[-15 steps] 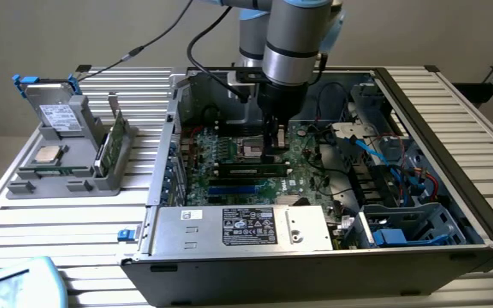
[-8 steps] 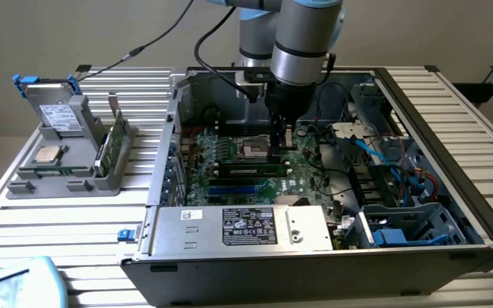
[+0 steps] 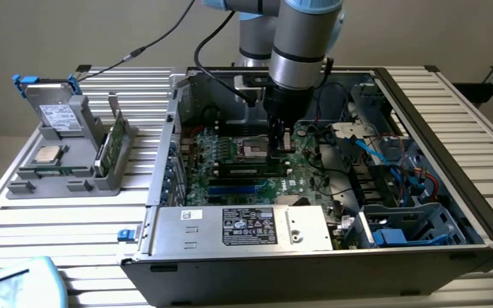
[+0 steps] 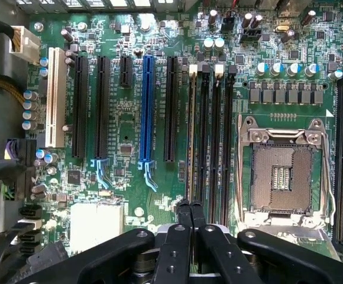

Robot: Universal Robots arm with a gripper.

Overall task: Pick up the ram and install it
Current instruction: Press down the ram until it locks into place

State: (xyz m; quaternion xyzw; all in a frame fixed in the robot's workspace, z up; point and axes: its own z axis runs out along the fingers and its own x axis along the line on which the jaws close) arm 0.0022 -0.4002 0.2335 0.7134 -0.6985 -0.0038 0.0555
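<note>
Pincer (image 4: pixel 190 208) was closed, empty, right over the ram (image 4: pixel 191 136), already seated in its motherboard slot (image 4: pixel 204 136) beside the CPU socket (image 4: pixel 282 173), long axis running straight away from the fingertips.

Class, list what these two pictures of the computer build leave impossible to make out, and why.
- Exterior view: whether the tool touches the ram; the tool itself blocks the contact.
- Wrist view: the ram's near end, covered by the shut tool.
- Exterior view: print on the power supply label, too small to read.
</note>
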